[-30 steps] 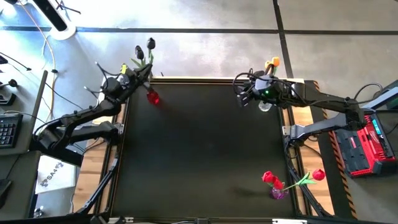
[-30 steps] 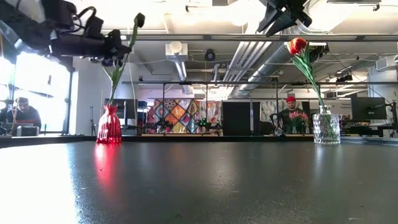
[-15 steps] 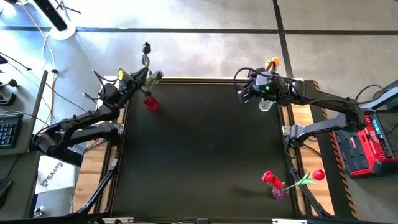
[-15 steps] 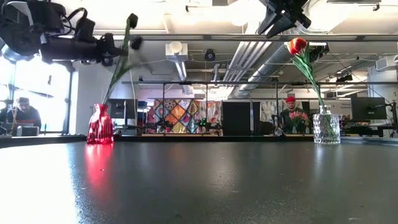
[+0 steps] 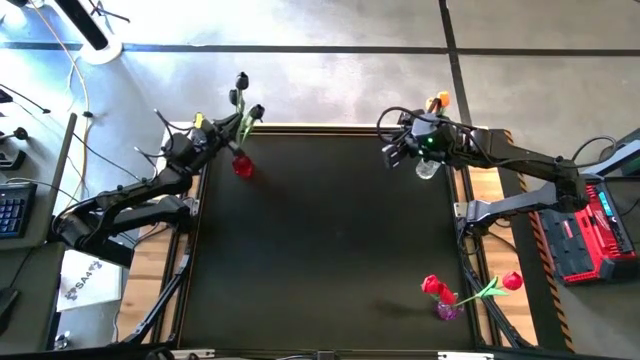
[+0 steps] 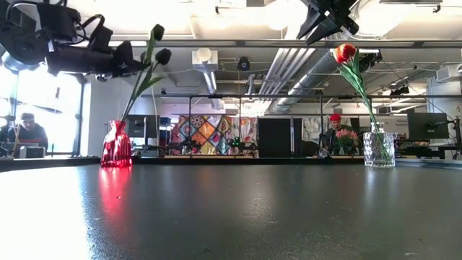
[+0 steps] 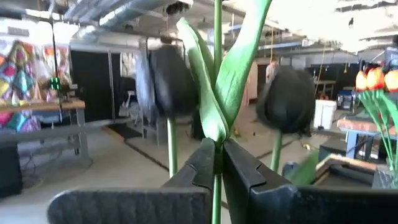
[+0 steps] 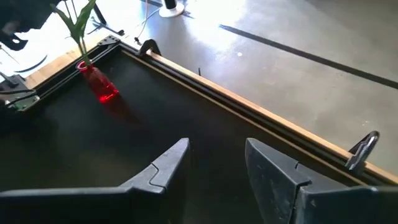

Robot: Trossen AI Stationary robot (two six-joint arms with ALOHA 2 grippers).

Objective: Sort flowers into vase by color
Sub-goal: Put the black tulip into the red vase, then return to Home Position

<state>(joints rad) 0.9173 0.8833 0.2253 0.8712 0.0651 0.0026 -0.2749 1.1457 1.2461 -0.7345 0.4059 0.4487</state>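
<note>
left gripper (image 7: 217, 163) | fingers pinch black tulip stem (image 7: 216, 74) | above red vase (image 5: 241, 165)

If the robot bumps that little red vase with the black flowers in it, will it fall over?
Probably, yes. The red vase looks small and narrow, while the black tulips rise far above it and lean sideways. The left gripper pinches one stem, so a tug could tip it.

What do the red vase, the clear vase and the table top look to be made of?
Red vase: translucent glass or plastic; light glows through it and tints the table red. Clear vase: colourless cut glass or moulded plastic, with a faceted, sparkling wall. Table top: dark, finely textured sheet with a semi-gloss finish; it mirrors the window light softly.
</note>
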